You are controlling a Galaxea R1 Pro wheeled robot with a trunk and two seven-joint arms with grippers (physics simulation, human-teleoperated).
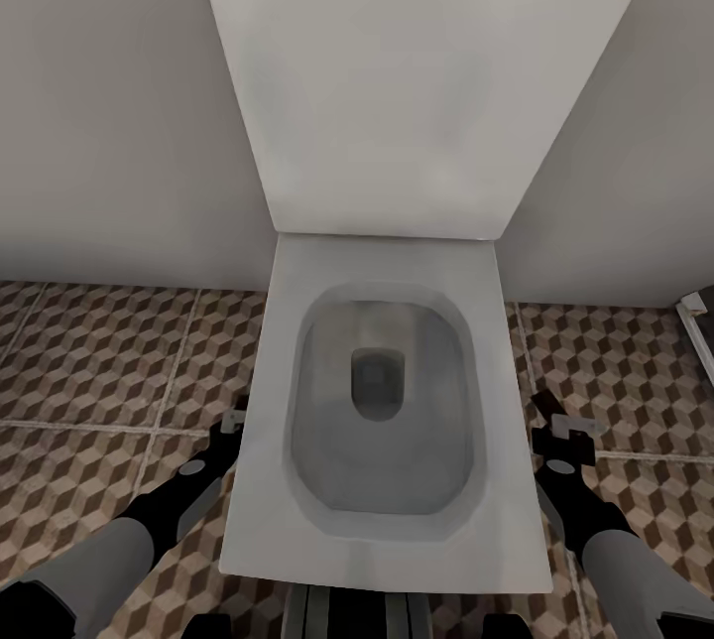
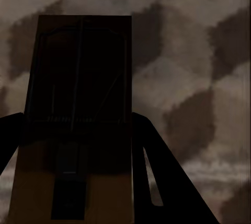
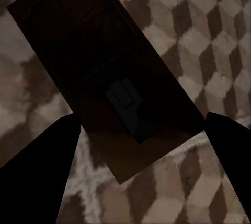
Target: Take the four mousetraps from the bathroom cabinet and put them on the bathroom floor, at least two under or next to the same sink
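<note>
Between my left fingers a mousetrap sits gripped, dark against the cube-patterned bathroom floor. My right fingers stand on either side of a second mousetrap lying slantwise between them; whether they touch it I cannot tell. From my head, both arms flank a white toilet, left gripper and right gripper low beside the bowl.

Grey forearms, black wrists; left gripper, right gripper apparently black.
</note>
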